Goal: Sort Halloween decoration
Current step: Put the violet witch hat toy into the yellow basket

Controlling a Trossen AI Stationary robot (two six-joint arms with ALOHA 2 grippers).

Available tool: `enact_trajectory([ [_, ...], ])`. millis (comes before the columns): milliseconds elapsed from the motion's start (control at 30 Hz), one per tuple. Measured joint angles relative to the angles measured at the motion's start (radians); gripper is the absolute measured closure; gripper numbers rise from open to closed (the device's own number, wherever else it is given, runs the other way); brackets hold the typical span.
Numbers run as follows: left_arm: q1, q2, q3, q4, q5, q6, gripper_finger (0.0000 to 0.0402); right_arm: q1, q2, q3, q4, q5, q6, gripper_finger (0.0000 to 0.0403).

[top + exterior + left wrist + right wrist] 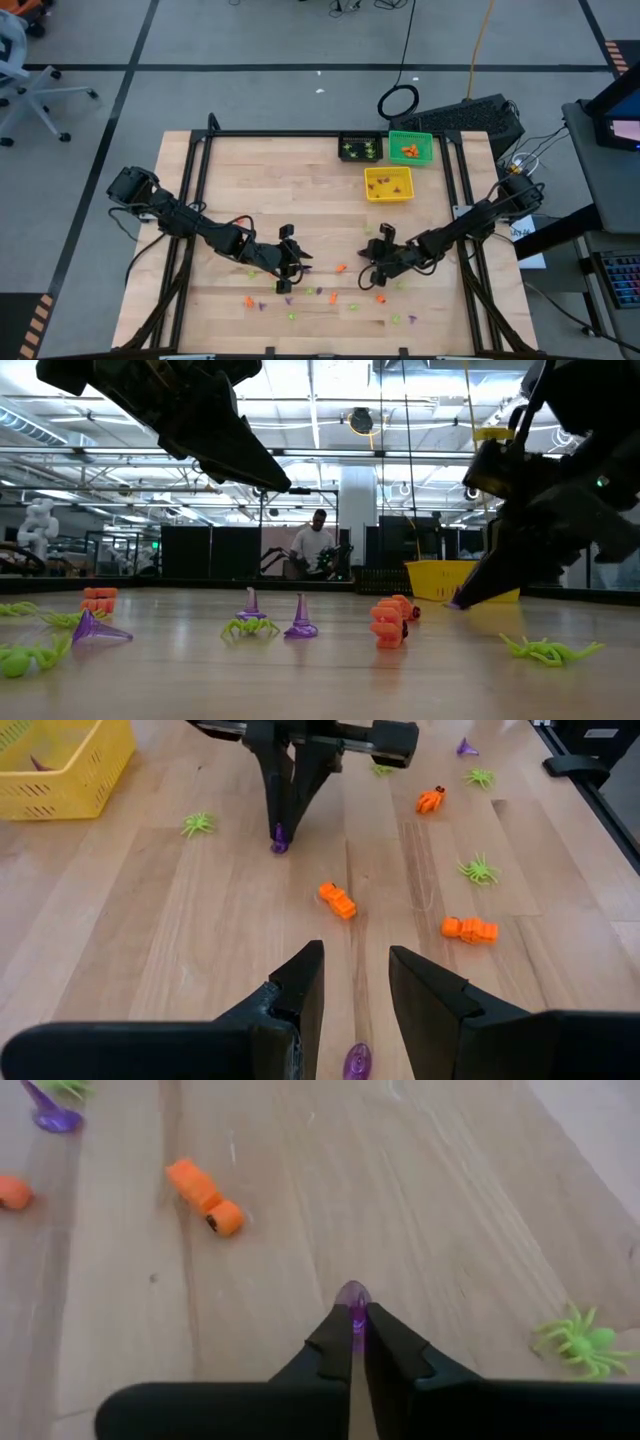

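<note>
Purple plastic is pinched between my right gripper's (352, 1320) two dark fingers: a tiny purple trinket (352, 1294) with its round tip poking out past the fingertips. The fingers are pressed together on it, low over the pale wooden table (300, 170), right of the middle. Close by lie a small orange trinket (205, 1197) and a light-green spider (582, 1342), both flat on the wood and not touching my fingers.

My left gripper (352, 982) hangs over the table left of the middle, fingers a little apart, with nothing between them. Another small purple piece (356, 1062) lies on the wood under the gap between them. It does not touch them.

More little orange, purple and green Halloween trinkets (335, 296) are scattered over the near half of the table, between and around my two arms.

Three small square bins sit together at the far side: a black bin (343, 149), a green bin (428, 148) and a yellow bin (370, 186). Each one has a few trinkets inside.

Far back in the room a person (314, 544) sits.
</note>
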Motion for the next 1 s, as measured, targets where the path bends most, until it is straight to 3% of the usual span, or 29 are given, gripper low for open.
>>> enact_trajectory([
  [467, 0.0, 0.0, 0.0, -0.001, 0.0, 0.001, 0.0288, 0.054, -0.264, 0.001, -0.006, 0.006, -0.154, 0.0403],
  [600, 0.0, 0.0, 0.0, 0.0, 0.0, 0.001, 0.0288, 0.078, -0.304, -0.024, 0.04, 0.068, -0.183, 0.0403],
  [1000, 0.0, 0.0, 0.0, 0.001, 0.0, 0.001, 0.0288, 0.088, -0.265, -0.233, 0.75, 0.091, -0.385, 0.0403],
])
